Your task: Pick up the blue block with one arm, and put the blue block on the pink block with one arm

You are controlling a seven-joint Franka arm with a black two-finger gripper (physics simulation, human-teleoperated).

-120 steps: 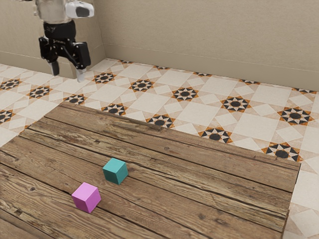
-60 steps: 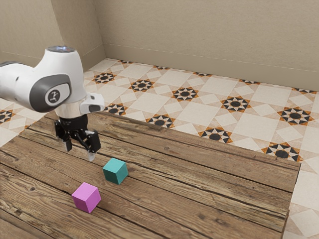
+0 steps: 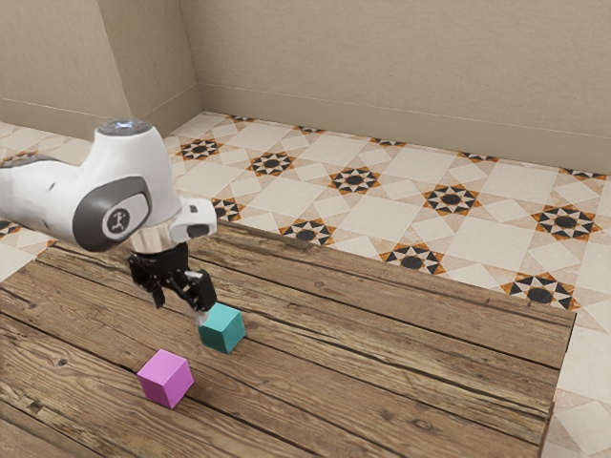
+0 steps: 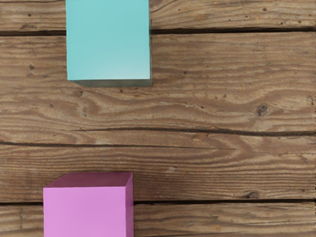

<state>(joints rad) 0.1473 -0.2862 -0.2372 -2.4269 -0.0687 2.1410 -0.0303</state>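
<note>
Change since 1.0 s ago: the gripper [image 3: 181, 303] was then high over the tiled floor [image 3: 449, 196] at the exterior view's upper left. At 0.5 s ago it was low over the table [image 3: 382, 315], close to the blue block, off its upper-left side. It is now lower again and further toward the exterior view's right, just beside the blue block [image 3: 221, 327] on its upper-left side. Neither cube has moved across the three pictures.

Pincer: fingers spread wide with nothing between them. The nearer fingertip hangs close above the blue block's top edge; contact cannot be judged.

Blue block: rests flat on the planks, untouched by any grip, near the pink block [image 3: 164, 378] but apart from it, a strip of bare wood between. It is a cube, so no long axis can be given. In the exterior view one vertical edge faces the camera.

Wrist view: the blue block [image 4: 108, 39] sits with its sides running along and across the plank seams of the table [image 4: 222, 123]. The pink block [image 4: 88, 205] is squared the same way, with a plank's width separating the two.
</note>
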